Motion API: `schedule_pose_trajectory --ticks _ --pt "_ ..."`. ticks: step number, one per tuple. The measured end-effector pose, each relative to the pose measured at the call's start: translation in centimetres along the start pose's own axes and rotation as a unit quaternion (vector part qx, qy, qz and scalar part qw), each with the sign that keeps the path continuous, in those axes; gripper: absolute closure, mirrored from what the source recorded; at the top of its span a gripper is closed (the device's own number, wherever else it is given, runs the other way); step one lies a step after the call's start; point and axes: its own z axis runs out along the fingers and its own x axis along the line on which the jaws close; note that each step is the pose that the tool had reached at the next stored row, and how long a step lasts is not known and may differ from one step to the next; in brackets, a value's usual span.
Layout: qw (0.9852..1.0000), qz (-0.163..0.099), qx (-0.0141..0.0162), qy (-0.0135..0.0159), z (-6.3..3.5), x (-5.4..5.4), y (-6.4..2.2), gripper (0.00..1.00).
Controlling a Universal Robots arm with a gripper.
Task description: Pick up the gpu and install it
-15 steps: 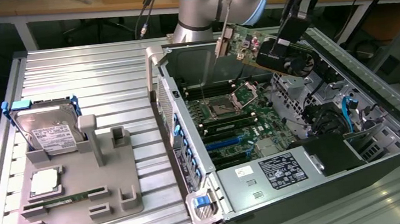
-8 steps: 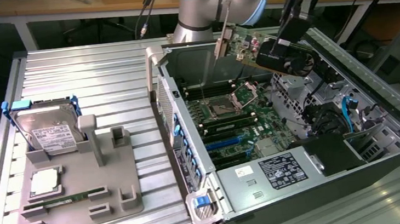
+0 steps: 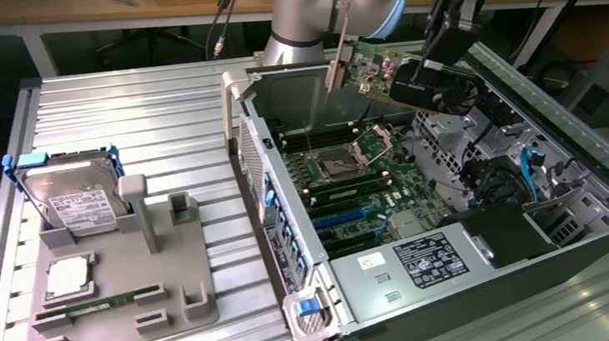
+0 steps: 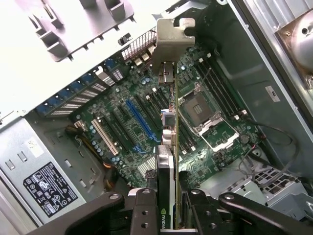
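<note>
The fingers [image 4: 143, 211] are clenching the gpu [image 3: 430, 83], gripping the card by its edge with one pad on each face. The card is hanging in the air above the far end of the open computer case [image 3: 251, 142], tilted, with its round black fan [image 3: 455, 94] facing the exterior camera. Its silver end bracket [image 4: 171, 39] is pointing away from the fingers, toward the far wall of the case. The card is clear of the motherboard [image 3: 362, 190] and is touching nothing below it.

In the wrist view the card is showing edge-on, hanging above the row of expansion slots, with the long blue slot [image 4: 141, 121] just beside its line and the CPU socket [image 4: 198, 105] on the other side. The power supply [image 3: 425, 259] with its black label is sitting at the near end of the case.

On the slatted metal worktop [image 3: 142, 111], at the exterior view's left and well apart from the case, a grey fixture [image 3: 128, 313] is carrying a hard drive [image 3: 72, 193] standing upright between blue rails and a narrow green memory stick [image 3: 94, 308] lying flat.
</note>
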Motion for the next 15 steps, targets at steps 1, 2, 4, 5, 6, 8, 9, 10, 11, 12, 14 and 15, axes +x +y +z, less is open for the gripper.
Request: schedule_pose_trajectory --ticks 1,2,4,5,6,8,9,10,11,12,14,15 --pt "1.0000 -0.003 -0.0001 0.0001 0.00 0.00 0.00 0.73" --pt "1.0000 -0.006 -0.0003 0.0001 0.00 0.00 0.00 0.73" --pt "0.9999 -0.013 -0.0007 0.0003 0.01 0.00 0.00 0.73" --pt "0.9999 -0.016 -0.0008 0.0004 0.01 0.00 0.00 0.73" --pt "0.9998 -0.019 -0.0009 0.0005 0.01 0.00 0.00 0.73" --pt "0.9997 -0.023 -0.0011 0.0006 0.01 0.00 0.00 0.73" --pt "0.9997 -0.026 -0.0013 0.0006 0.01 0.00 0.00 0.73" --pt "0.9996 -0.030 -0.0015 0.0007 0.01 0.00 0.00 0.73" --pt "0.9995 -0.032 -0.0016 0.0008 0.01 0.00 0.00 0.73" --pt "0.9994 -0.035 -0.0017 0.0009 0.01 0.00 0.00 0.73" --pt "0.9992 -0.039 -0.0020 0.0009 0.01 0.00 0.00 0.73" --pt "0.9991 -0.041 -0.0021 0.0010 0.01 0.00 0.00 0.73"
